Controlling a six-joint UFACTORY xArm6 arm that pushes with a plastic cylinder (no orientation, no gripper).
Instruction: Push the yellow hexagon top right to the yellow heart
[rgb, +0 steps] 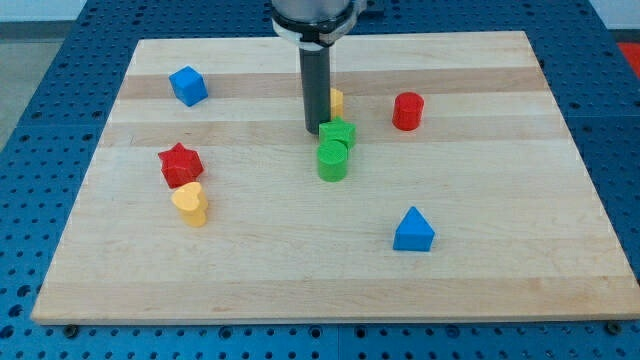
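Arm came down from the view's top centre; a pale collar sat above a straight dark rod (317, 85) that stood vertical over the desk (480, 290); my tip (315, 131) met the desk near the middle of its upper half. The arm carried no hand, only the rod, so there was nothing to stand apart or together.

Yellow hexagon (336, 101) lay just to the view's right of the rod and slightly above my tip; most of it was hidden behind the rod, only a small yellow edge showed, so its shape could not be confirmed and contact with the rod could not be judged.

Green block (339, 132), shape unclear, sat immediately to the right of my tip, touching or nearly so; green cylinder (332, 160) lay just below that, down and right of my tip, the two greens touching.

Yellow heart (190, 204) lay well apart from my tip, far to the left and lower; red star (180, 164) sat just above the heart, also left of my tip. Blue cube (188, 85) lay well left of my tip and higher; red cylinder (407, 111) right of my tip and slightly higher; blue triangle (413, 231) down and right, well apart.
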